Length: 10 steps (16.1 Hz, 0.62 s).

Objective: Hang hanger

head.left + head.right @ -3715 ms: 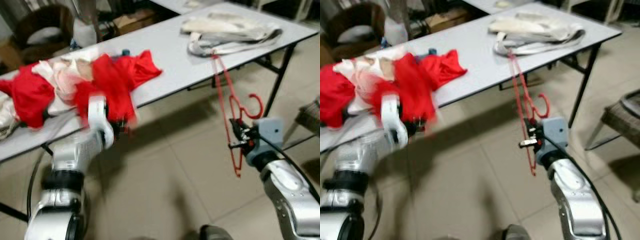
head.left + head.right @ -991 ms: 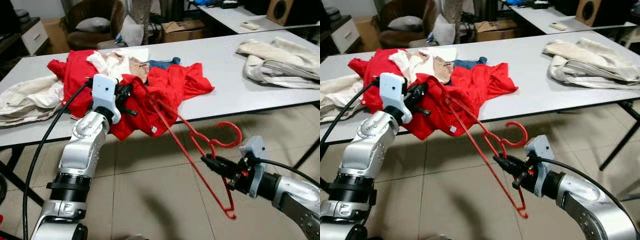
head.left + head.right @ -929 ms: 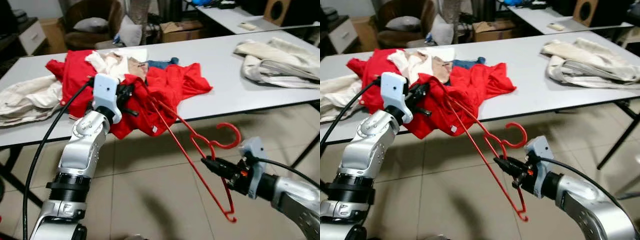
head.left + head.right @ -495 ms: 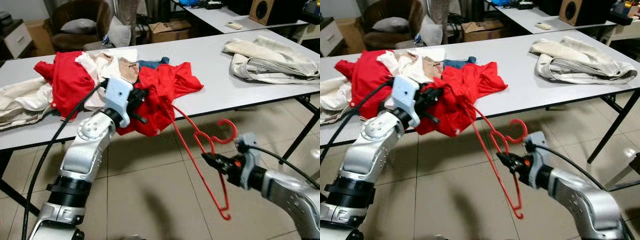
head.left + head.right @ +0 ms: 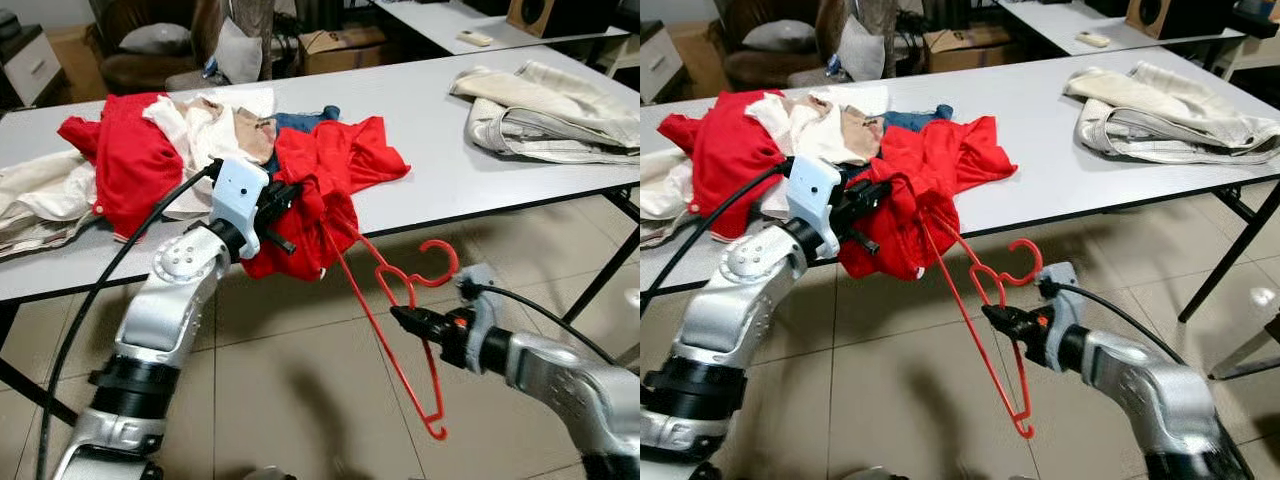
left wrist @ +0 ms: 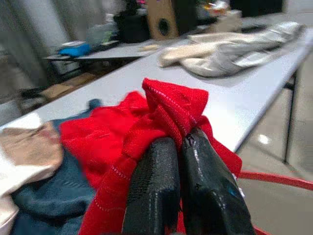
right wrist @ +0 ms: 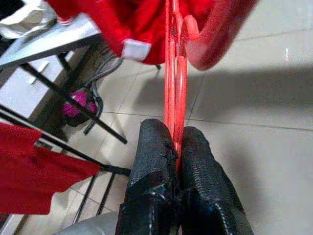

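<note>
Grey surface (image 5: 440, 150) spans the upper frame, clothes piled on it. Mid-left, left gripper (image 5: 292, 195) pinches the red shirt (image 5: 330, 170). Wrist view: right gripper (image 7: 177, 147) clamps the red hanger (image 7: 175, 78) over the tiled floor (image 7: 254, 127).

A long grey tabletop (image 5: 440, 120) crosses the upper frame on thin black legs (image 5: 608, 262). The floor (image 5: 300, 400) has big pale tiles. A brown chair (image 5: 150, 45) and a cardboard box (image 5: 330, 45) sit at the top.

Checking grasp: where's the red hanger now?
The red hanger hangs below the table edge, pinched in the right gripper, its upper end in the red garment.
</note>
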Tool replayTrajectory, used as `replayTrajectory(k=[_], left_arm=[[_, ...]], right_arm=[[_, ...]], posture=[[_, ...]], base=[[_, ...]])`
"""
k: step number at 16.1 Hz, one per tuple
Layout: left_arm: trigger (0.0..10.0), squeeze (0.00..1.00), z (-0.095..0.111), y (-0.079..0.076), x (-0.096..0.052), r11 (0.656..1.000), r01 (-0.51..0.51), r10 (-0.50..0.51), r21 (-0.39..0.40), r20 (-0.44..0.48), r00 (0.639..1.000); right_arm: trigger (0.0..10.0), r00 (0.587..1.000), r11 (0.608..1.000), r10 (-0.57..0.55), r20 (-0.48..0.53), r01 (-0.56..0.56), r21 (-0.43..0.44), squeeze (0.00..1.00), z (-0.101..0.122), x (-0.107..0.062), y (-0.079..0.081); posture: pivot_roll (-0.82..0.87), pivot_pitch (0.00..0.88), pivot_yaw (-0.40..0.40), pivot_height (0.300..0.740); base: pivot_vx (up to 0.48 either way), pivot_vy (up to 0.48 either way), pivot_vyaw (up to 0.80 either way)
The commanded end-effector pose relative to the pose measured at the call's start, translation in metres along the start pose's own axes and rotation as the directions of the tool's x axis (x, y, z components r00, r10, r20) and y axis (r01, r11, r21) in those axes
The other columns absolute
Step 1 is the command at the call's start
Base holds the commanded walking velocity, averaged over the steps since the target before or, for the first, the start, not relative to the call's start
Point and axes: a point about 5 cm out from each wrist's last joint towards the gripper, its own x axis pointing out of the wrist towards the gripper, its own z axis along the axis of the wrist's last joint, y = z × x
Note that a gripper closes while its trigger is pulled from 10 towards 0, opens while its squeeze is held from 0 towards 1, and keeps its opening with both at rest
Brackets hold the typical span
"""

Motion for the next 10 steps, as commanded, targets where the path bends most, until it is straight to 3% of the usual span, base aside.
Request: replayTrajectory(k=[1,3,8,10], left_arm=[[0.0,0.0,0.001,-0.004,-0.004,0.997,0.07,-0.07,0.013,-0.014,0.997],[0.5,0.0,-0.001,-0.01,-0.008,0.989,0.146,-0.145,0.023,-0.041,0.989],[0.2,0.0,-0.009,-0.003,-0.022,0.993,0.112,-0.107,0.035,-0.107,0.988],[0.0,0.0,-0.019,0.006,-0.028,0.999,0.035,-0.03,0.026,-0.156,0.987]], right_arm=[[10.0,1.0,1.0,-0.012,0.008,0.012,0.001,0.0,0.004,0.009,-0.003],[10.0,0.999,0.999,-0.029,0.033,0.028,0.047,0.0,0.009,0.019,-0.01],[10.0,0.986,0.983,-0.017,0.167,-0.014,0.181,0.0,0.032,0.029,-0.008],[10.0,0.938,0.964,0.0,0.347,-0.092,0.25,0.0,0.052,0.026,-0.004]], posture=[[-0.09,0.0,0.074,0.74],[-0.08,0.0,0.069,0.74],[-0.06,0.0,0.057,0.74],[-0.06,0.0,0.059,0.74]], base=[[0.0,0.0,0.0],[0.0,0.0,0.0],[0.0,0.0,0.0],[0.0,0.0,0.0]])
